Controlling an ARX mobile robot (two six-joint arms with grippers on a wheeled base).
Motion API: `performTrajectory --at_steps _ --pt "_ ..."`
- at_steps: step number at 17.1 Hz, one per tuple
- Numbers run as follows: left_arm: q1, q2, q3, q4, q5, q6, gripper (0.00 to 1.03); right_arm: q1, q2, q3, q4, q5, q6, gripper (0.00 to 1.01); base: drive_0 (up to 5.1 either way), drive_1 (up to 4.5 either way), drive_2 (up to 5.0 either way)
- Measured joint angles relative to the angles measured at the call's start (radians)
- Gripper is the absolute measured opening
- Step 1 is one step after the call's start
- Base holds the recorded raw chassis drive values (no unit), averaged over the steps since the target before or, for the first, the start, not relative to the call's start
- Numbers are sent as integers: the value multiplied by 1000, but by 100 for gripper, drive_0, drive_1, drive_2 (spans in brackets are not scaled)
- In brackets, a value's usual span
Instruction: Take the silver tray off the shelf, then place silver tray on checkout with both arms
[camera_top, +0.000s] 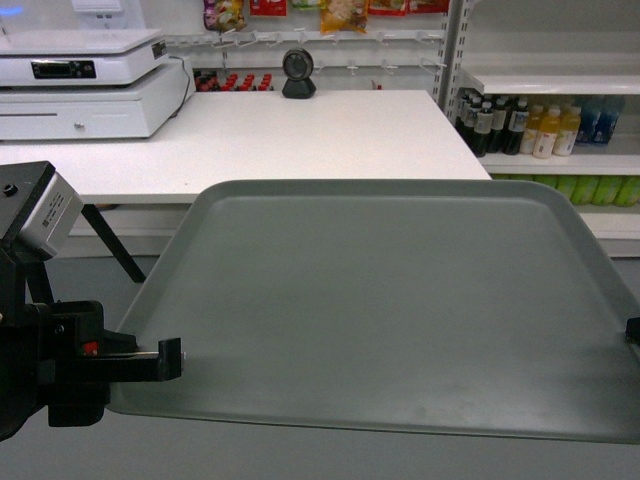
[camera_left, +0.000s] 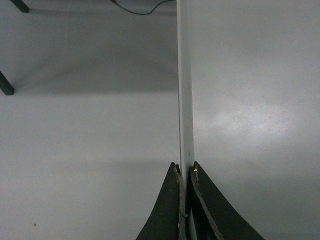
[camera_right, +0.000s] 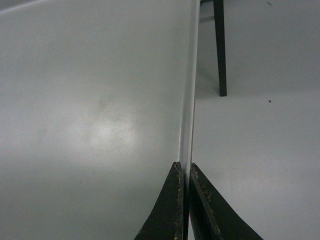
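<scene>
The tray (camera_top: 390, 300) is held in the air, filling the lower centre and right of the head view, level, with its far edge near the front edge of the bench (camera_top: 300, 140) but not resting on it. Grey floor is seen below the tray in both wrist views, so nothing supports it from beneath.

The left end effector (camera_top: 172, 358) is seen at lower left of the head view, closed on the tray's left rim. In the left wrist view the fingers (camera_left: 167, 210) are pinched onto the thin rim edge, with almost no gap between them. The right end effector (camera_right: 184, 172) is likewise clamped on the right rim in the right wrist view; in the head view only a sliver of it is seen at the right frame edge.

Handling, judged: the tray is taken to be stiff, fairly light and smooth. No sag is seen across its span. The matte surface and narrow rim give little purchase, so slip or twist at the pinch points is the likely risk. Opposite short-side rims, gripped at matching positions, are judged the proper hold.

A cash register (camera_top: 85, 85) stands at upper left of the bench and a scanner (camera_top: 298, 73) at its back centre.
</scene>
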Motion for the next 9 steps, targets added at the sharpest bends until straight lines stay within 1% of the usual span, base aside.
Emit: performTrajectory --at_steps 3,9 --pt "7 1 0 -3 2 0 3 2 1 0 2 -5 3 2 0 0 0" --pt "5 0 -1 0 2 0 3 1 0 0 2 -4 3 2 -11 416 -438"
